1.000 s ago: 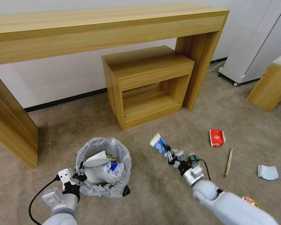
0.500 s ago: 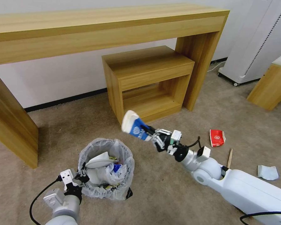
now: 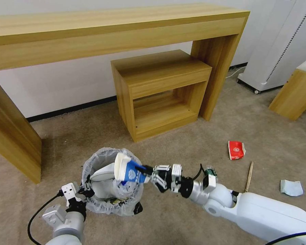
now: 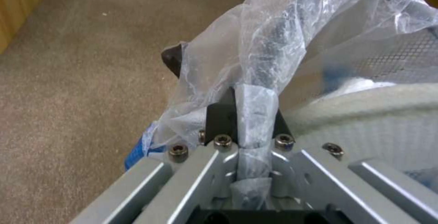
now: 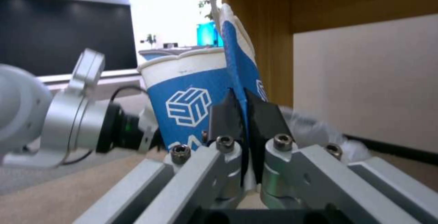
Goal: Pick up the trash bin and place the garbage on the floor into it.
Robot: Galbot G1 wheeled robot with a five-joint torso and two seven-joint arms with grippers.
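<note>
I see my right claw (image 3: 147, 173) pinching the blue-white cup (image 3: 125, 170) over the trash bin (image 3: 112, 183). My left claw (image 4: 248, 114) clamps the bag-covered rim; the liner hides the bin's deeper contents from me.

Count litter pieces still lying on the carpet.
4, all to the robot's right: red wrapper, wooden stick, pale blue mask, green bottle. The right arm may hide more.

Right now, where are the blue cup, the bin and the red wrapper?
blue-white cup (image 3: 126, 170), head view: its blue side.
trash bin (image 3: 107, 154), head view: far rim's liner.
red wrapper (image 3: 236, 150), head view: its middle.
</note>
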